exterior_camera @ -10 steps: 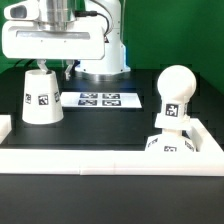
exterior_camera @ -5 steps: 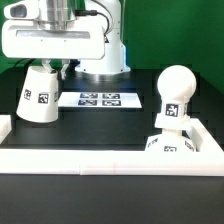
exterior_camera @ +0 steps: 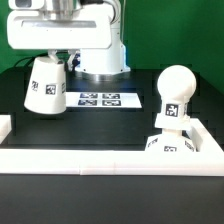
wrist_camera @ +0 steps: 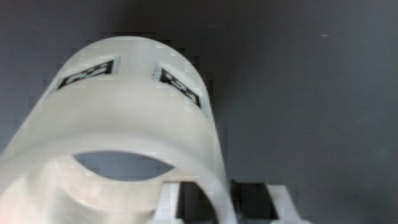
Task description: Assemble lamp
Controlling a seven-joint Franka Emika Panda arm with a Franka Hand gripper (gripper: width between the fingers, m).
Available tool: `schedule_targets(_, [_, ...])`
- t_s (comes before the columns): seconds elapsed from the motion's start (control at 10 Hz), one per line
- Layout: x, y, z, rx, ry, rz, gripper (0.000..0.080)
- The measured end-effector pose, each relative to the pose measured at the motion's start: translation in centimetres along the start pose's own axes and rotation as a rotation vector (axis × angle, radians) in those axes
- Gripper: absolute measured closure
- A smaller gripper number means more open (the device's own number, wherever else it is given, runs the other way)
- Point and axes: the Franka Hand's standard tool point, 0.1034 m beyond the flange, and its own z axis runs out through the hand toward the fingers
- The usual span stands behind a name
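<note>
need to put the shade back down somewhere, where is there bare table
Bare black table lies between the marker board and the white front rail. The exterior view's right is crowded: the bulb stands on the base. The end effector holds the shade.

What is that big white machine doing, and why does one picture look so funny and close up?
The white machine is a robot arm. Its gripper is like a hand with two fingers, and it is shut on the rim of the lamp shade, a white cup shape that it holds tilted above the black table. One picture is from a camera standing off the arm, looking at everything. The funny close one is from a camera on the robot's wrist, so the shade fills it. On the exterior view's right, the ball-topped bulb stands on the lamp base. The flat marker board with black squares just lies on the table.
</note>
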Motion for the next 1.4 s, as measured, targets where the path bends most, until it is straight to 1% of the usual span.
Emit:
schedule_targets(0.2, [0.2,-2.0,-2.1,0.022,-0.005,0.049,0.0754])
schedule_targets(0.4, [1.1,-4.4,-4.1,0.035,0.001,0.091,0.0754])
schedule_targets(0.5, [1.7,-5.5,-4.8,0.036,0.01,0.112,0.0754])
schedule_targets(0.6, [2.3,-6.6,-5.2,0.043,0.02,0.12,0.0754])
schedule_targets(0.7, [3.0,-7.9,-5.5,0.042,0.027,0.149,0.0754])
schedule_targets(0.8, [4.2,-9.9,-5.9,0.04,0.035,0.197,0.0754])
schedule_targets(0.9, [5.5,-11.3,-6.3,0.041,0.044,0.22,0.0754])
schedule_targets(1.0, [6.8,-12.3,-6.8,0.042,0.054,0.239,0.0754])
schedule_targets(1.1, [7.9,-12.9,-7.0,0.043,0.062,0.25,0.0754])
schedule_targets(1.2, [8.2,-13.0,-6.8,0.041,0.061,0.248,0.0754])
schedule_targets(1.4, [8.1,-12.9,-6.7,0.04,0.059,0.248,0.0754])
